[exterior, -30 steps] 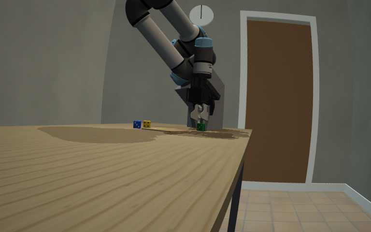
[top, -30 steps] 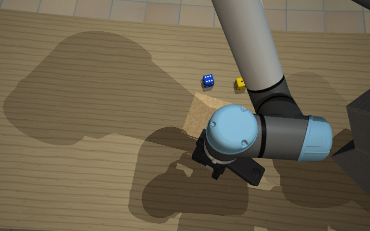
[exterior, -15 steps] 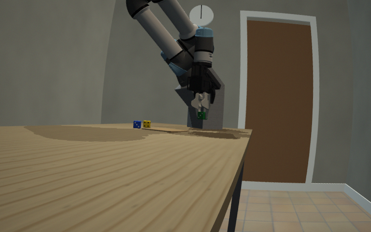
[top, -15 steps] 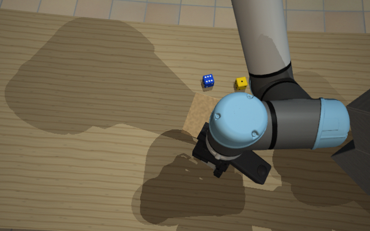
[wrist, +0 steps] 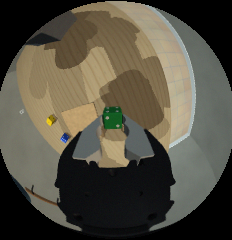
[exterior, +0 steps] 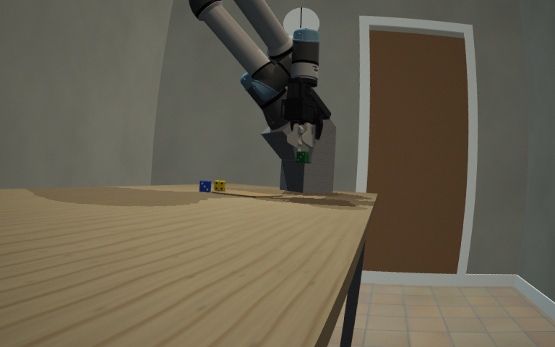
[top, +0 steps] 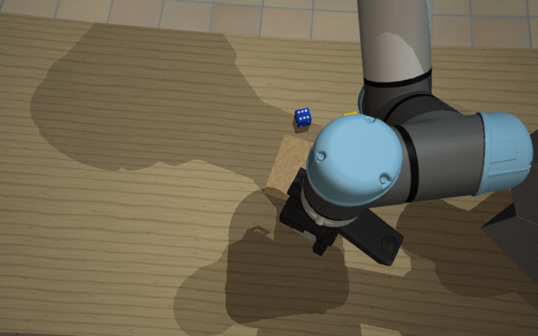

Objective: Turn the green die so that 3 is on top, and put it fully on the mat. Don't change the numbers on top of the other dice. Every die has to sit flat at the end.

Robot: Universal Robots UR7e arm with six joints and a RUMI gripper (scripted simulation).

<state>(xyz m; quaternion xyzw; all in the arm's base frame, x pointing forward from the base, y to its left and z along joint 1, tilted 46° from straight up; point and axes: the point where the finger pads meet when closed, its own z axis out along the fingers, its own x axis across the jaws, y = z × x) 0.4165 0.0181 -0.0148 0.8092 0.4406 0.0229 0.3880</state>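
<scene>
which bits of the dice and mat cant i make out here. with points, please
- Yellow die (top: 350, 113) (exterior: 219, 185) (wrist: 51, 120), top view: mostly behind the wrist joint.
- Mat (top: 286, 162) (exterior: 254, 196) (wrist: 80, 119), top view: partly under the arm.
- Green die (exterior: 302, 157) (wrist: 113, 118), top view: hidden entirely by the arm.
- Blue die (top: 302, 117) (exterior: 204, 186) (wrist: 65, 137), wrist view: pips too small.

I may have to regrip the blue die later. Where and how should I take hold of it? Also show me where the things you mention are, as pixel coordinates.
I'd come straight down over the blue die (top: 302, 117) (exterior: 204, 186) (wrist: 65, 137) and pinch two opposite upright side faces. It sits flat, six up, apart from the yellow die (top: 350, 113) (exterior: 220, 185) (wrist: 51, 120), so that should keep its top number.
</scene>
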